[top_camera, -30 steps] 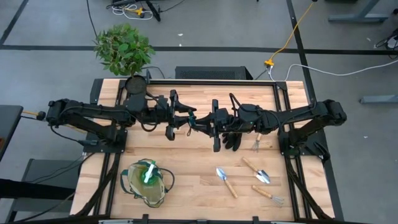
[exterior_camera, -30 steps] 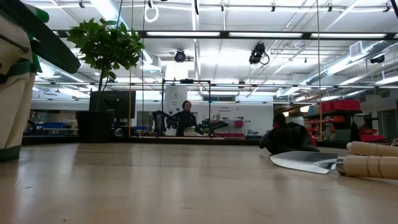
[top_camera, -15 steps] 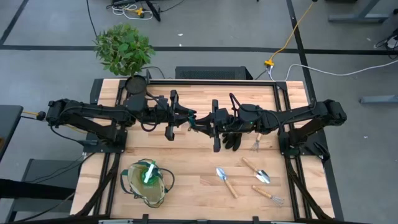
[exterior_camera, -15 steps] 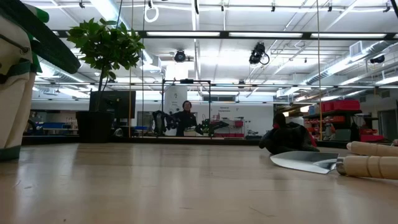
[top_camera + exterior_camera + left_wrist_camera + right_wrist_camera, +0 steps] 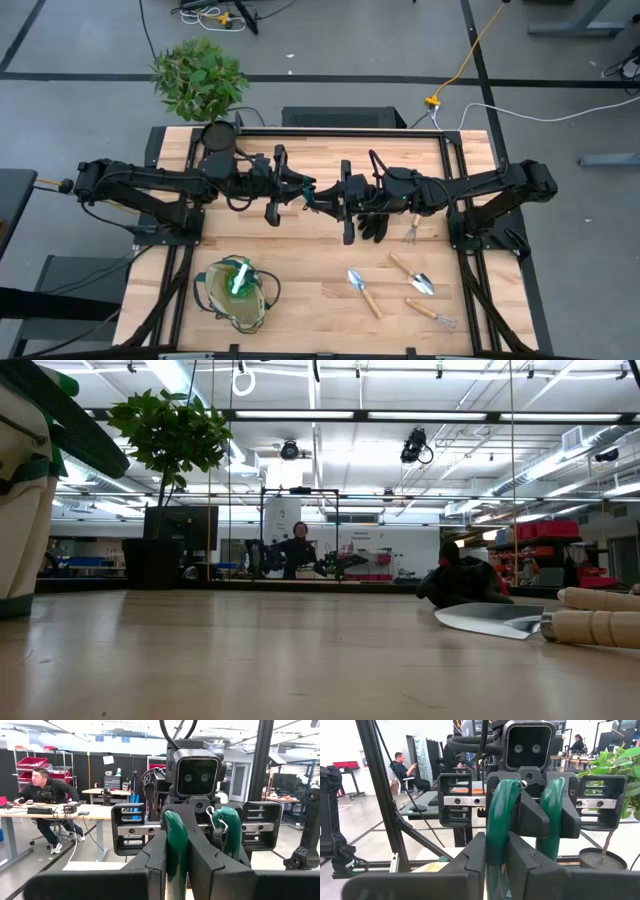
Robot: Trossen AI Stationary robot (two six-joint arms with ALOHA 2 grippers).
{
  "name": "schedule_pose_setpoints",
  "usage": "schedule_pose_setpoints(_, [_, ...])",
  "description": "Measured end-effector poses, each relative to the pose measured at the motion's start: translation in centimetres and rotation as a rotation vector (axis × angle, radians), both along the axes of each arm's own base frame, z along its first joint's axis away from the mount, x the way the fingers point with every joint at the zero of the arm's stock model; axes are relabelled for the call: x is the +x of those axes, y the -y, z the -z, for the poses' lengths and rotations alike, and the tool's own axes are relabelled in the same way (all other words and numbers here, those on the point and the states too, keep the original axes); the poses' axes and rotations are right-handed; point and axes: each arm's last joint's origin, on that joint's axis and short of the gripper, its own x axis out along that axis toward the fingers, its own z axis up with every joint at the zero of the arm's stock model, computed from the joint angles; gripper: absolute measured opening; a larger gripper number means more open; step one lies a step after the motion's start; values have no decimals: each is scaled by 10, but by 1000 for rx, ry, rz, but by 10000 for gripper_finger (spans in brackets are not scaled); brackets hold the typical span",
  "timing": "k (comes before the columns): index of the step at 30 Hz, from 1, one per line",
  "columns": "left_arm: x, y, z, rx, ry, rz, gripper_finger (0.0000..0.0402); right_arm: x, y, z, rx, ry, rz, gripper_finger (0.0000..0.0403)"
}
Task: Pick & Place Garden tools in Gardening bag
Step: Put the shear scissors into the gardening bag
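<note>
Both arms stretch level over the far half of the table [image 5: 300, 290], meeting head-on at its middle. The left gripper [image 5: 300, 192] and right gripper [image 5: 335, 198] each have their fingers clamped on one green handle of the pruning shears [image 5: 318, 196], held in the air between them. The gardening bag [image 5: 237, 292] stands near-left with the green spray bottle [image 5: 238, 276] inside. A black glove [image 5: 372, 224] lies under the right arm; trowels [image 5: 364, 292] lie near-right.

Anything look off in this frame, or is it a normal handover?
One oddity: both the left gripper and the right gripper are shut on the green-handled shears in mid-air, one handle each. Nothing looks spilled or damaged.
</note>
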Motion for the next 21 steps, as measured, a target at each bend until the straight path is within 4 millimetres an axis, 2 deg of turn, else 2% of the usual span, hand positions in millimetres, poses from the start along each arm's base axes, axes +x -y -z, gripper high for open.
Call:
schedule_pose_setpoints(16, [0, 0, 0, 0, 0, 3, 54, 0, 0, 0, -1, 0, 0, 53])
schedule_pose_setpoints(21, [0, 0, 0, -3, 0, 5, 54, 0, 0, 0, -4, 1, 1, 72])
